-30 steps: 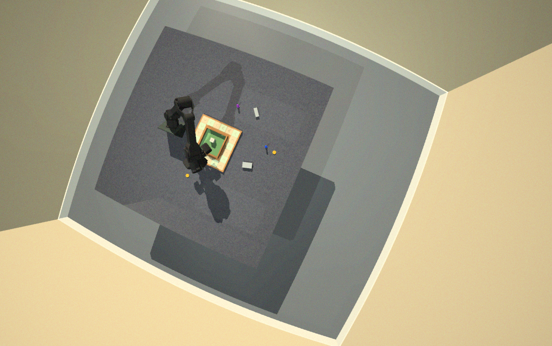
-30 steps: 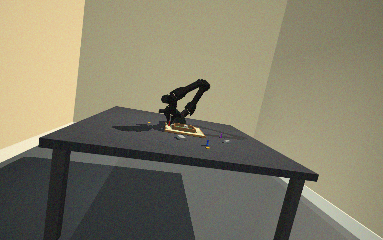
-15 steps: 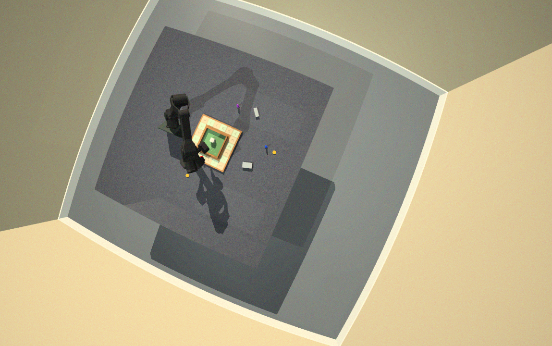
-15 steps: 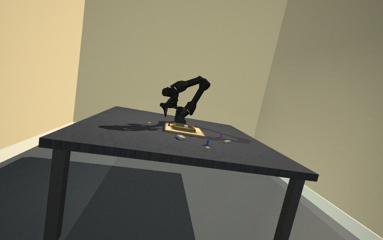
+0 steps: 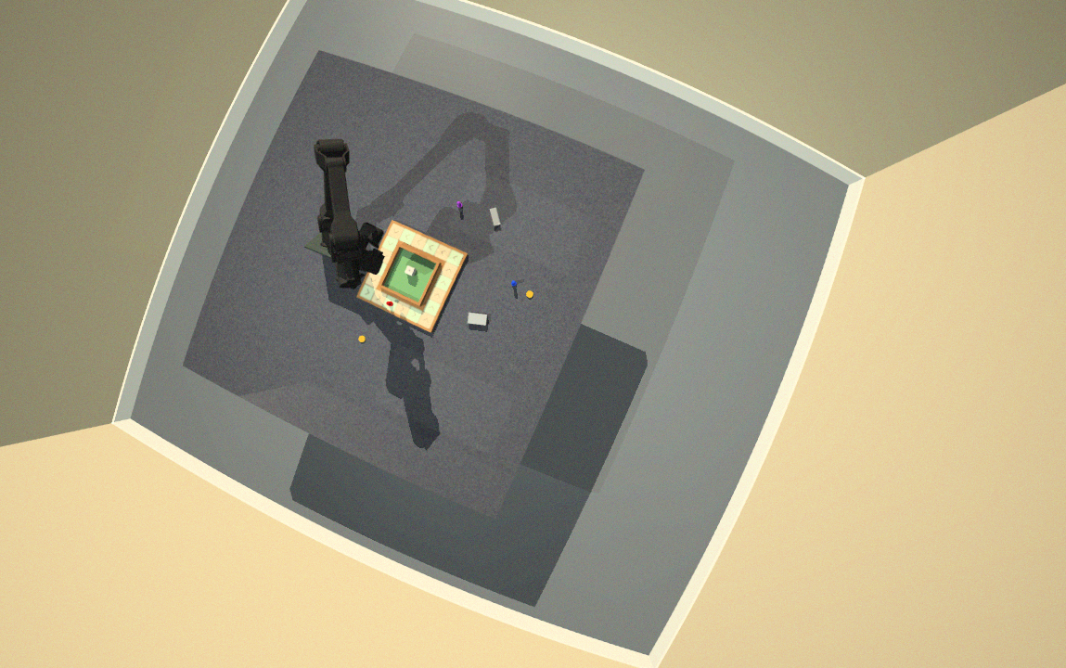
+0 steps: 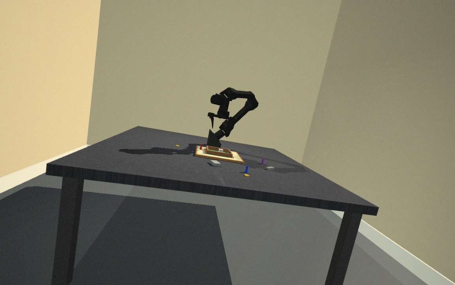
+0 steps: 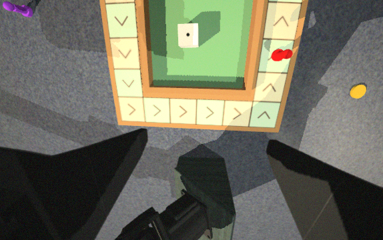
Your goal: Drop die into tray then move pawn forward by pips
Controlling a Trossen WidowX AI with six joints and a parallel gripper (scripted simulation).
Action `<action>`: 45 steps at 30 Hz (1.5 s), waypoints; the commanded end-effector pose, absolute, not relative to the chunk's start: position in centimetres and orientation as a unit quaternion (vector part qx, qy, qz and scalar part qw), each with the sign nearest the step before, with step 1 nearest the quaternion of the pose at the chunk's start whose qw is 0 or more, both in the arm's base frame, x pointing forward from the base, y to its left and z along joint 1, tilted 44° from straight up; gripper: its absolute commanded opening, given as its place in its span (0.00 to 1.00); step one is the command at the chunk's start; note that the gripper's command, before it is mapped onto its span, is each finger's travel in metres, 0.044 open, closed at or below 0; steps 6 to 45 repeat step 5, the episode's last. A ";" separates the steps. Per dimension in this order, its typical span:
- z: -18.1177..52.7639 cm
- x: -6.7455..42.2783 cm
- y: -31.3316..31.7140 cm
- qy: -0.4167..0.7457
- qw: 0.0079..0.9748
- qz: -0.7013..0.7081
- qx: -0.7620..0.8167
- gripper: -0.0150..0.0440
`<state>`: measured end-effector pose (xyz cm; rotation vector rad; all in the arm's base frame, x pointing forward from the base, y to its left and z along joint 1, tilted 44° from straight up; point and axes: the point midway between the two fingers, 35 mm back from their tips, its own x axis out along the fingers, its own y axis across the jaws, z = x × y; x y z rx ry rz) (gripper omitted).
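Now tool [image 7: 206, 147] released, raised above counter [image 7: 45, 83]; red pawn [image 7: 281, 55] on arrow square (die [image 7: 188, 35] shows one pip).

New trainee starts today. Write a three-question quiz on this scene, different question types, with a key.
1. True or false: the jaws of the gripper are closed on the red pawn.
2. How many pips show on top of the die?
3. Where does the die lie? A) on the table top B) in the green tray C) on a ring square

Key
1. False: the jaws stand wide open and hold nothing; the pawn is on a square of the ring.
2. One.
3. B
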<state>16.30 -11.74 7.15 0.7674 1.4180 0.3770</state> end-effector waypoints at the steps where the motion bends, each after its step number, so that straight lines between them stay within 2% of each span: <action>1: 6.7 16.5 -11.9 0.632 0.673 0.166 0.346 1.00; 45: 6.7 16.5 -11.9 0.632 0.673 0.166 0.346 1.00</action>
